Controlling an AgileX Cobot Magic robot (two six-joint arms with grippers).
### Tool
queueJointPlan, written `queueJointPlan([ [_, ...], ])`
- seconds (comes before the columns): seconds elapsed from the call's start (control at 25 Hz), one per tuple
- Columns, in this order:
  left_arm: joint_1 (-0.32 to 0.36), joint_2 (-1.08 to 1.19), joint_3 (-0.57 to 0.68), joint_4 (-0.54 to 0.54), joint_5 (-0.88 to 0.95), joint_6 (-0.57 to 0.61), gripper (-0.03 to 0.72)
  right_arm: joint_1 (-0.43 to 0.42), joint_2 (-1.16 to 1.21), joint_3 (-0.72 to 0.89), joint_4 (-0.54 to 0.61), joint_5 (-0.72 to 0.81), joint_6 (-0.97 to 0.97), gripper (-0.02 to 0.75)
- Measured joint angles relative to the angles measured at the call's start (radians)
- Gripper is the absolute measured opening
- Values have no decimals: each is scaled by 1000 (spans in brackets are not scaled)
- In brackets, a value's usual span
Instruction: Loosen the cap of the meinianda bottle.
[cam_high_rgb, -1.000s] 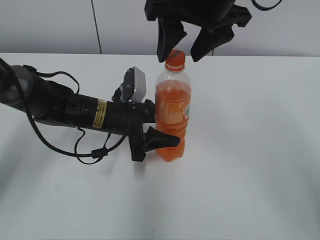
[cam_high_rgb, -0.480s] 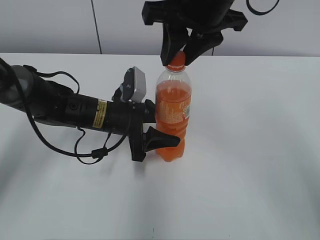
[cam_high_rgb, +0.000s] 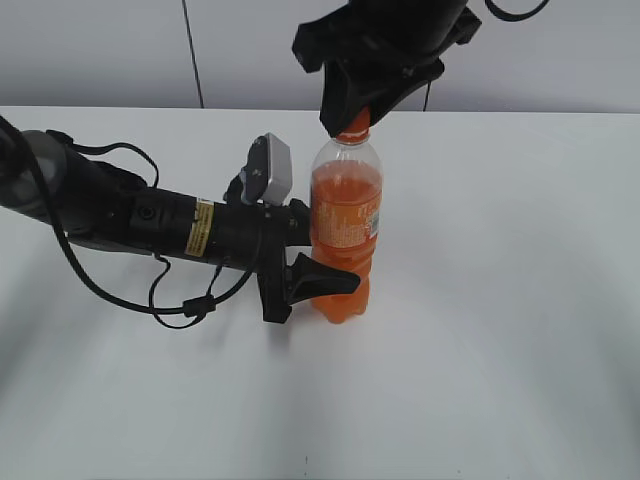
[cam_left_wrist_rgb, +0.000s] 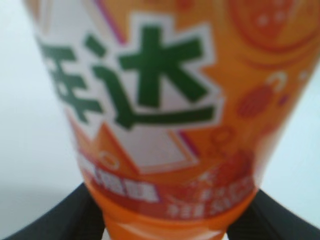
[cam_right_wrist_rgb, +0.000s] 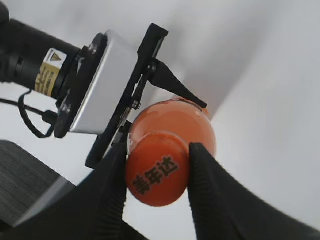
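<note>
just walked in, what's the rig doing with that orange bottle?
Two-arm cap job. The left gripper clamps the meinianda bottle around its lower body, holding it upright on the white table. The right gripper has come down from above, and its jaws are now closed on the cap, one on each side. The cap is still seated on the neck; whether it has turned at all can't be read from these views.

meinianda bottle (cam_high_rgb: 345, 235): clear glossy plastic, printed smooth label | cap (cam_right_wrist_rgb: 156, 174): smooth orange plastic, slight sheen | right gripper (cam_right_wrist_rgb: 156, 187) fingers: matt black | table (cam_high_rgb: 500, 330): smooth matt white | camera housing (cam_right_wrist_rgb: 102, 90), upper left: satin grey metal-looking
</note>
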Motion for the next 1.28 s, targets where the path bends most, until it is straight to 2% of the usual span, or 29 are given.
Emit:
queueJointPlan([
  [0.32, 0, 0, 0, -1, 1, 0, 409, 0, 0, -1, 0, -2, -690, 276],
  [0.6, 0, 0, 0, -2, 2, -1, 408, 0, -1, -2, -5, -2, -1169, 274],
  [0.72, 0, 0, 0, -2, 2, -1, 408, 0, -1, -2, -5, -1, -1267, 274],
  [1.04, 0, 0, 0, -2, 2, -1, 408, 0, -7, -2, -4, -1, -1357, 272],
  [1.28, 0, 0, 0, -2, 2, -1, 408, 0, -16, -2, 51, 1, -1382, 272],
])
